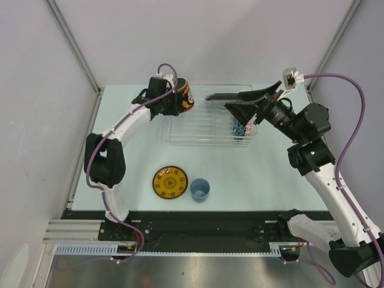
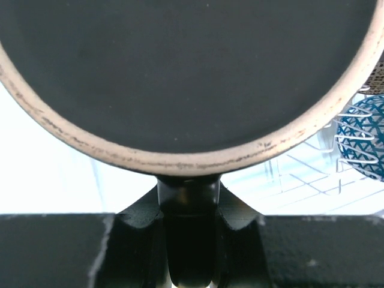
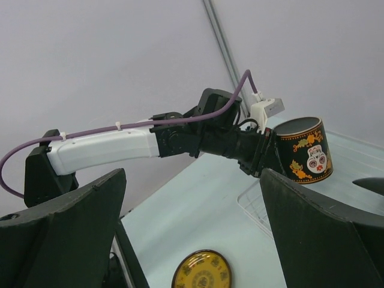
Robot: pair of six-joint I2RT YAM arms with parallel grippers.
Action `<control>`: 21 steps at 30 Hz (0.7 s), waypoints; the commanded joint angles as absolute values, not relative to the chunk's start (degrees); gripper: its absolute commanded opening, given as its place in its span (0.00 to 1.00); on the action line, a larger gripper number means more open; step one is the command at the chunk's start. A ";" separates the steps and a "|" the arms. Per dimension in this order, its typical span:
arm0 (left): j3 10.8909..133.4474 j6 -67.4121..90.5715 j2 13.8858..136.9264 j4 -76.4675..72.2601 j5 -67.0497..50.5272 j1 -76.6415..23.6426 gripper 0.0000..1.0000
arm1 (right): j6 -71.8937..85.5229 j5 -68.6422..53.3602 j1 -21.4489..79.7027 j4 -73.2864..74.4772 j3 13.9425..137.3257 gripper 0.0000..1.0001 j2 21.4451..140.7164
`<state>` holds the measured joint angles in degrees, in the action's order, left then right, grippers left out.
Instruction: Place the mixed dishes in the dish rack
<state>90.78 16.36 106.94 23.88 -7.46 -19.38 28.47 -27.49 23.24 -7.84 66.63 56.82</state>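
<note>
My left gripper (image 1: 173, 101) is shut on the handle of the dark mug (image 1: 185, 96) and holds it in the air at the far left corner of the clear dish rack (image 1: 180, 141). In the left wrist view the mug's round base (image 2: 180, 72) fills the frame above the gripper (image 2: 187, 198). My right gripper (image 1: 217, 102) is wide open and empty above the rack, facing the mug (image 3: 305, 150). A blue patterned bowl (image 1: 240, 129) stands in the rack's right end and also shows in the left wrist view (image 2: 363, 138). I cannot make out the black plate.
The yellow-brown saucer (image 1: 170, 182) and the light blue cup (image 1: 200, 189) sit side by side on the table near the front, apart from the rack. The saucer also shows in the right wrist view (image 3: 207, 271). Grey walls close in the table on three sides.
</note>
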 commanded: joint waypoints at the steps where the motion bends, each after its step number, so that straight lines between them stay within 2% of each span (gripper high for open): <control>1: 97.56 14.41 108.19 11.78 -7.03 -21.00 0.00 | 29.00 -28.83 21.19 -8.61 65.92 1.00 56.43; 21: 102.48 9.59 120.41 5.89 1.75 -23.29 0.00 | 32.25 -36.91 12.66 -10.19 61.00 1.00 55.81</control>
<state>96.60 13.56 121.91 17.61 -1.45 -22.13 31.16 -34.24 13.34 -7.62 61.21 56.77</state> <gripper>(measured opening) 0.252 0.994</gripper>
